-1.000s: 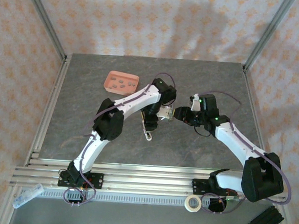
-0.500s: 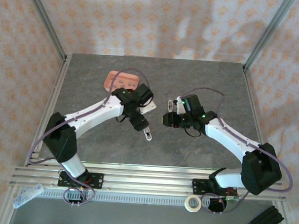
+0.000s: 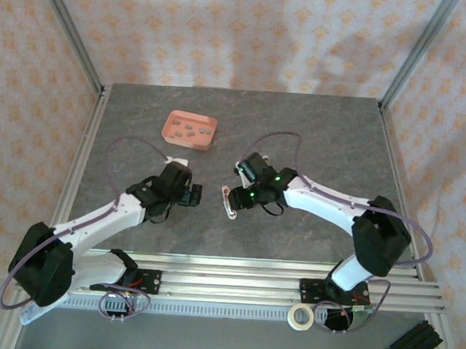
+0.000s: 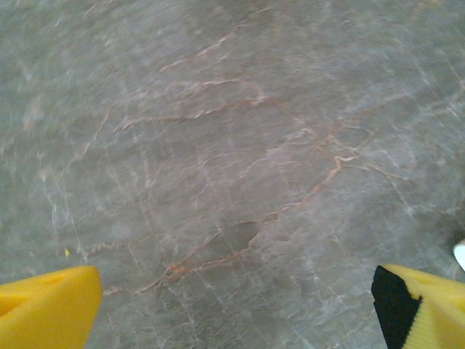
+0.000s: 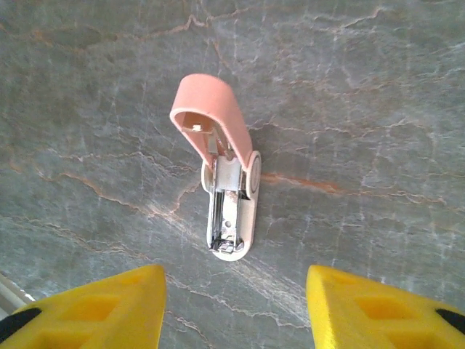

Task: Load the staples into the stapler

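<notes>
From above, the staples lie in the pink tray, well apart from the stapler. Our left gripper gapes wide over bare table. Our right gripper hangs parted and empty before the lid-up stapler. We judge the strips light and brittle, so we should pinch one across its long sides.

Pink-and-white stapler, grey orange-veined table, salmon tray.

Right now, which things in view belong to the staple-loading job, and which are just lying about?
Job: stapler, lid open; staples in the pink tray.
Lying about: tape roll, black block, clear plastic piece.
</notes>
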Action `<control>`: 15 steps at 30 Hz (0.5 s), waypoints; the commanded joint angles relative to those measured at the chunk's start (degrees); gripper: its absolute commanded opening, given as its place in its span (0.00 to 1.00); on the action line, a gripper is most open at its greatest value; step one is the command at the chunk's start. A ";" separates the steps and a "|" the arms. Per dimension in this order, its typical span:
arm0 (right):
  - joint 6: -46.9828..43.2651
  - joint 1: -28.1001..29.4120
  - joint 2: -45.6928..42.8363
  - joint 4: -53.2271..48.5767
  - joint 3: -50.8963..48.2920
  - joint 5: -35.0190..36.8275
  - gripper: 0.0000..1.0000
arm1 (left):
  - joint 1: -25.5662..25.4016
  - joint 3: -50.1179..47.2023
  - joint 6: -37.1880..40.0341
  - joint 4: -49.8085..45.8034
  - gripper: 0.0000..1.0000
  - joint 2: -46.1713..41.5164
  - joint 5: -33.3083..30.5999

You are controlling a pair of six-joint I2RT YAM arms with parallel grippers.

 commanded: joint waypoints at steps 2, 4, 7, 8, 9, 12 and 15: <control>-0.91 2.61 3.83 -3.00 3.49 4.84 0.54 | 1.03 -4.13 -7.41 9.32 0.96 -3.88 -2.20; -0.48 3.24 6.13 -2.88 4.91 5.03 0.54 | 1.20 -4.70 -7.23 9.21 0.96 -4.58 -2.14; 0.60 3.81 9.29 -3.80 7.04 6.82 0.54 | 1.41 -4.79 -7.07 9.14 0.96 -4.44 -1.13; 0.92 3.79 9.96 -3.88 7.43 7.48 0.54 | 1.42 -4.87 -7.25 9.35 0.97 -4.25 -0.74; 1.26 3.82 10.67 -3.90 7.77 8.44 0.54 | 1.40 -5.04 -7.31 9.58 0.96 -3.96 -0.45; 2.04 3.87 12.28 -3.73 8.89 10.06 0.54 | 1.43 -5.23 -7.71 10.22 0.96 -3.17 0.06; 2.78 3.82 14.02 -2.82 9.80 9.93 0.54 | 1.35 -5.07 -7.92 10.28 0.96 -2.94 0.46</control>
